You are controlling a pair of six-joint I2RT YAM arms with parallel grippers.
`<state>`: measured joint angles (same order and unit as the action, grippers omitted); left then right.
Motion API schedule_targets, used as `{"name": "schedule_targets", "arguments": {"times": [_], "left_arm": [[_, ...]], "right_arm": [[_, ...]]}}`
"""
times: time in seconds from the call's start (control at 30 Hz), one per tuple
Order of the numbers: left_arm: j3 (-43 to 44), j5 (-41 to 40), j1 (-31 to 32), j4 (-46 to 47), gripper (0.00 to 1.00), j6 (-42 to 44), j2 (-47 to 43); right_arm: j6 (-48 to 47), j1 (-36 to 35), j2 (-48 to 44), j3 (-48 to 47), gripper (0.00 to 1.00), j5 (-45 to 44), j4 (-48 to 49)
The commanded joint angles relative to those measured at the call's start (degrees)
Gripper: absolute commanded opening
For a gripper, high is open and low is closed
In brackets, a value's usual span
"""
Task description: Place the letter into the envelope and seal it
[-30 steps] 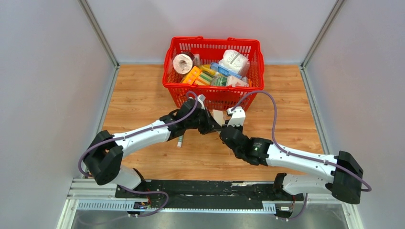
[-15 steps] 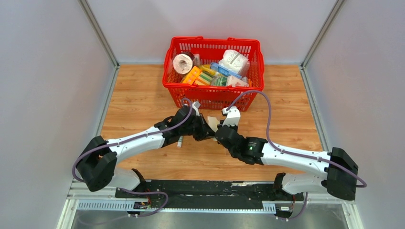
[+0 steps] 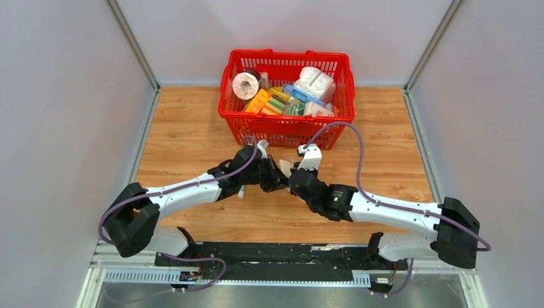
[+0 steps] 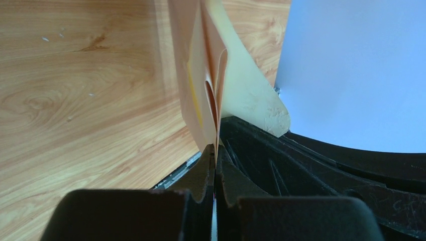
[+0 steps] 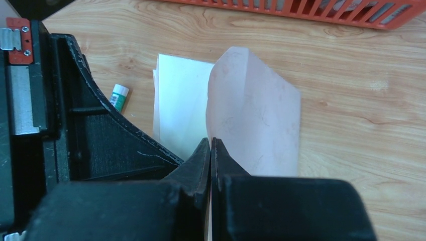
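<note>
The left gripper (image 4: 215,150) has its jaws clamped on the letter, the right gripper on the envelope (image 4: 198,50). The letter (image 5: 178,100) looks not yet inside. Next, I reckon, the pocket needs spreading open.

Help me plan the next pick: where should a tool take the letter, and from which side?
Probably its far edge, the one facing the basket. The letter is held up in the air by the left tool, so an approach from that side seems best. The envelope overlaps part of it. The left tool is shut on the letter and the right tool on the envelope; one must release first.
</note>
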<state>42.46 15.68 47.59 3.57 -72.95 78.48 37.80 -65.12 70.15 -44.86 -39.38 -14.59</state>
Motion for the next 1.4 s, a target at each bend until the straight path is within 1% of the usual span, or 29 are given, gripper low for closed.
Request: {"name": "schedule_targets", "arguments": {"times": [0.0, 0.33, 0.8, 1.0, 1.07, 1.13, 1.17, 1.2, 1.27, 1.37], "left_arm": [[-0.2, 2.5, 0.2, 3.7, 0.0, -1.4, 0.2], [-0.1, 4.5, 0.7, 1.7, 0.0, -0.7, -1.0], [2.7, 5.8, 0.8, 1.4, 0.0, 0.8, 5.8], [5.3, 6.4, 0.8, -0.3, 0.0, 3.5, 6.2], [6.1, 5.9, 0.8, -1.9, 0.11, 4.6, 5.2], [6.5, 5.7, 0.8, -3.3, 0.25, 5.7, 3.9], [6.7, 5.3, 0.8, -5.1, 0.28, 6.1, 3.5], [6.8, 5.1, 0.8, -5.7, 0.34, 6.8, 2.6], [6.6, 4.5, 0.8, -7.6, 0.38, 7.6, 1.1], [6.7, 4.2, 0.8, -9.7, 0.42, 9.6, -1.3]], "right_arm": [[1.7, -0.4, 0.2, -1.6, 0.0, -0.4, 3.4], [1.4, -0.1, 0.3, -0.9, 0.0, -1.7, 3.9], [1.7, 0.1, -1.2, -1.5, 0.0, 0.9, 4.1], [2.2, 1.0, -2.0, -0.8, 0.0, 2.4, 4.1], [2.5, 1.5, -2.4, -0.6, 0.0, 2.8, 4.1], [3.2, 2.0, -2.8, -0.5, 0.0, 2.9, 3.7], [3.6, 2.3, -3.1, -0.5, 0.0, 2.7, 3.1], [4.1, 2.7, -3.4, -0.5, 0.0, 2.7, 2.5], [5.2, 4.0, -4.4, 0.0, 0.0, 3.5, 1.7], [7.0, 6.5, -6.2, 1.5, 0.0, 5.4, 1.7]]}}
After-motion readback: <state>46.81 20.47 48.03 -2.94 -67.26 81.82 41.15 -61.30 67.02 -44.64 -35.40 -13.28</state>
